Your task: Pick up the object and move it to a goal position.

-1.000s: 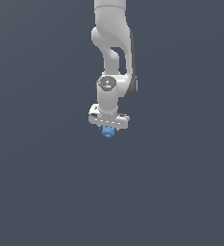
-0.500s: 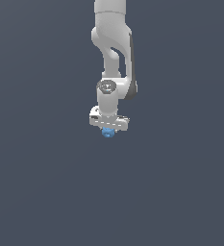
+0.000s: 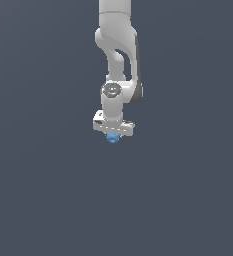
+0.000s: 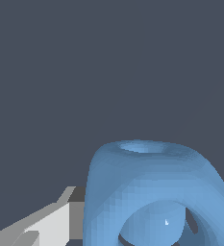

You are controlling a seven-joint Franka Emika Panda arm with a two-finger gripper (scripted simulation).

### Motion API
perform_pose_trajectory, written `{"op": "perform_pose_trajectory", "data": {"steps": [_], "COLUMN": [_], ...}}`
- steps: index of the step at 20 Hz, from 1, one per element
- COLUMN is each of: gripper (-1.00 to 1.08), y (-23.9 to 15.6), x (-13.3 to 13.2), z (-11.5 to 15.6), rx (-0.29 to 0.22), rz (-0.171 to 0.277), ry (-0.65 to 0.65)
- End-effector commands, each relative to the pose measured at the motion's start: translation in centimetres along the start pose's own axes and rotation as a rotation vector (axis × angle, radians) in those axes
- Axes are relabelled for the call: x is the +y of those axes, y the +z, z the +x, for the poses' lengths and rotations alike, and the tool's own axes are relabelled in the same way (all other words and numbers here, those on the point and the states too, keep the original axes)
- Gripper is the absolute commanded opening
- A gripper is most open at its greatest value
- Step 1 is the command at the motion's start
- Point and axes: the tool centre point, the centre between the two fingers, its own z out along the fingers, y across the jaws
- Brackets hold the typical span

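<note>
The small bright blue lumpy object [image 3: 112, 138] sits between the fingers of my white gripper [image 3: 112, 137] in the exterior view, just under the hand. The gripper is shut on it. In the wrist view the object [image 4: 152, 192] fills much of the frame, with ring-like hollows showing, and one grey-white finger [image 4: 51, 226] presses against its side. The other finger is hidden behind the object. No goal marker shows in either view.
The white arm [image 3: 119, 55] hangs down from the top of the exterior view. Around it there is only a plain dark grey-blue ground [image 3: 188, 190].
The gripper with the blue object has drifted very slightly downward; otherwise the scene looks the same.
</note>
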Motion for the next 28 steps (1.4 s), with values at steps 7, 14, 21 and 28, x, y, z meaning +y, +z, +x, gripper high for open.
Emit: {"op": "perform_pose_trajectory", "data": {"steps": [7, 14, 21, 28], "gripper": [-1.0, -1.0, -1.0, -1.0], "y": [-2.3, -6.6, -12.1, -16.5], "x": [-2.3, -6.7, -12.2, -16.8], "z": [0.6, 1.8, 3.5, 5.0], "rx": [0.001, 0.001, 0.001, 0.001], "rz": [0.0, -0.001, -0.002, -0.001], "ry": [0.0, 0.0, 0.0, 0.001]}}
